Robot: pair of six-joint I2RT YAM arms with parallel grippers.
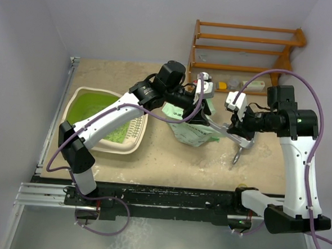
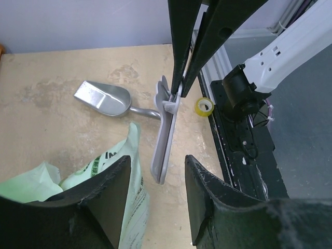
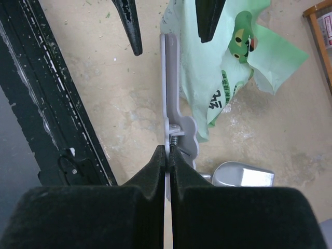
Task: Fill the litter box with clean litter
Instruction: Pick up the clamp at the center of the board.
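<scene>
Clamps grey clip (image 3: pixel 168 93) in right gripper (image 3: pixel 168 150), jaws tight on it. Straddles clip's free end with left gripper (image 2: pixel 155 163), jaws apart, above light green bag (image 3: pixel 207 78).

Printed bag (image 1: pixel 191 131), metal scoop (image 2: pixel 104 97), grey clip (image 2: pixel 165 145)

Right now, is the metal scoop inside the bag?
No, the scoop is outside the bag, its bowl seen against bare table beside it.
</scene>
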